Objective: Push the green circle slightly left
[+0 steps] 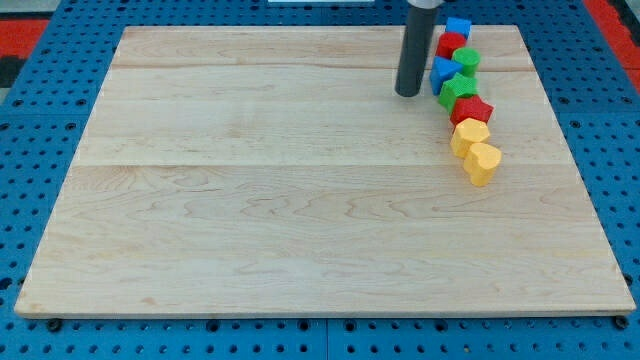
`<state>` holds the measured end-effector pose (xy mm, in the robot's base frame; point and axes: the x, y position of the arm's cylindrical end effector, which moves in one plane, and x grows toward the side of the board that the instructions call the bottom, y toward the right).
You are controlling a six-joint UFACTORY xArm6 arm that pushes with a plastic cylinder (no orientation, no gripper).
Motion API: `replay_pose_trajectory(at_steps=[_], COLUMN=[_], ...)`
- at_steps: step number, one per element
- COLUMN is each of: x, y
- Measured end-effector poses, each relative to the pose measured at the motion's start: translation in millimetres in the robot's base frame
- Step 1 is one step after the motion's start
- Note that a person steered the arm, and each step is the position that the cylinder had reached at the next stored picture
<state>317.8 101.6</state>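
My tip (pixel 408 94) rests on the wooden tabletop (pixel 300 200), just left of a tight block column at the view's upper right. No fingers on this rig, only the rod. Green circle (pixel 467 60) sits near the column's top, beside red block (pixel 450 45) and blue triangle (pixel 443 71). Tip is on the wrong side; likely must get to the circle's right.

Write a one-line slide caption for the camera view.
My tip rests on the wooden board, left of a tight column of eight blocks, near the green circle.
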Motion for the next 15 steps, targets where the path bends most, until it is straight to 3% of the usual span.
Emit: replay_pose_trajectory(at_steps=[2,6,10,12,13,14,15], x=[-50.5,-45.3,-30.1,-29.1,4.2,21.9,71.5], y=[4.7,51.4,51.2,-5.2,-48.0,-55.4,-67.5])
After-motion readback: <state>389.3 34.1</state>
